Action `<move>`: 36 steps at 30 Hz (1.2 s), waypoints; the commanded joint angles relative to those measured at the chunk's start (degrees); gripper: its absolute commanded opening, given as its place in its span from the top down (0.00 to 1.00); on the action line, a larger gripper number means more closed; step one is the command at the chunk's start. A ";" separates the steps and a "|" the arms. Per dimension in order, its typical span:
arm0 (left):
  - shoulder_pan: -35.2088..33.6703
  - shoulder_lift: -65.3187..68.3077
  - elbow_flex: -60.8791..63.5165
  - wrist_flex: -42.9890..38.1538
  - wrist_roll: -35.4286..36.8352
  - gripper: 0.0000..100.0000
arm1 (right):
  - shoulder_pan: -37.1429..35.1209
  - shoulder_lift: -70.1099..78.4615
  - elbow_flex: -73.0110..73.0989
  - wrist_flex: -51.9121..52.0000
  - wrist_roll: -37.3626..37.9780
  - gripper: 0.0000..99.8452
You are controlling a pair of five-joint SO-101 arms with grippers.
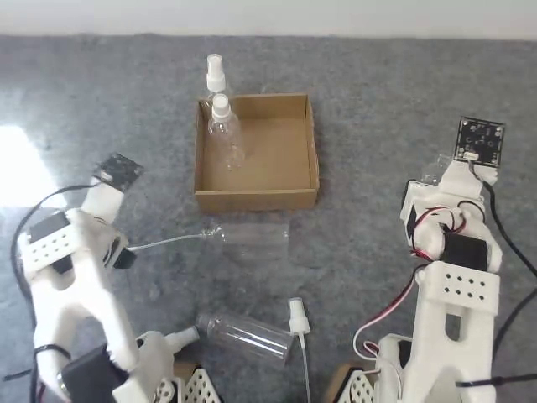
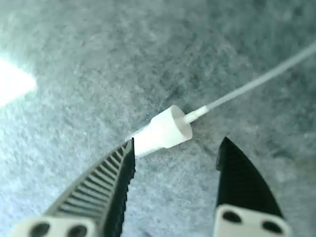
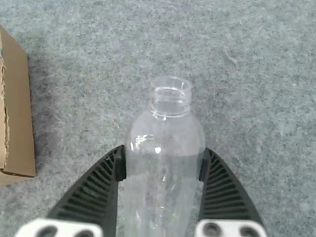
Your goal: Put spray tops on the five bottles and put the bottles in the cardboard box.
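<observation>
Bottle (image 3: 165, 187) without top clamped in right gripper (image 3: 162, 152) at frame right, left gripper (image 2: 177, 143) spread open around spray top (image 2: 165, 132) at left, box (image 1: 256, 199) upper centre, lying bottles (image 1: 247, 334) between arms

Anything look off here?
One capped bottle stands inside the cardboard box, at its back left corner; a second capped bottle stands inside. Nothing odd; the right gripper grips an uncapped bottle.
</observation>
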 commanded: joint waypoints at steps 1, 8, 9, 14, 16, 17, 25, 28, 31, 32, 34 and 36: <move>-0.18 -0.53 -5.32 7.91 12.22 0.75 | 0.22 -1.80 -0.97 -1.27 -0.18 0.92; -0.26 -0.44 -6.90 11.60 36.57 0.75 | 0.22 -1.80 -0.97 -1.27 -0.18 0.92; -0.26 -0.35 -6.90 11.52 39.74 0.75 | 0.22 -1.80 -0.97 -1.27 -0.18 0.92; -0.26 0.09 -6.02 7.74 51.25 0.75 | 0.22 -1.80 -0.97 -1.27 -0.18 0.92; -0.26 0.09 -4.70 7.12 54.86 0.75 | 0.22 -1.80 -0.97 -1.27 -0.18 0.92; -0.26 0.09 -3.82 7.12 56.35 0.75 | 0.22 -1.80 -0.97 -1.27 -0.18 0.92; -0.26 0.09 0.75 2.11 64.18 0.75 | 0.22 -1.80 -0.88 -1.27 -0.18 0.92; -0.26 0.09 4.35 -4.66 68.40 0.75 | 0.22 -1.80 -0.88 -1.27 -0.18 0.92; -0.26 0.09 8.13 -10.46 71.65 0.75 | 0.22 -1.80 -0.88 -1.27 -0.18 0.92; -0.26 0.09 8.75 -11.43 72.53 0.75 | 0.22 -1.80 -0.88 -1.27 -0.18 0.92; -1.93 -0.18 8.75 -11.78 74.29 0.75 | 0.22 -1.80 -0.88 -1.27 -0.18 0.92; -3.87 0.18 7.96 -11.78 75.60 0.75 | 0.22 -1.80 -0.88 -1.27 -0.18 0.92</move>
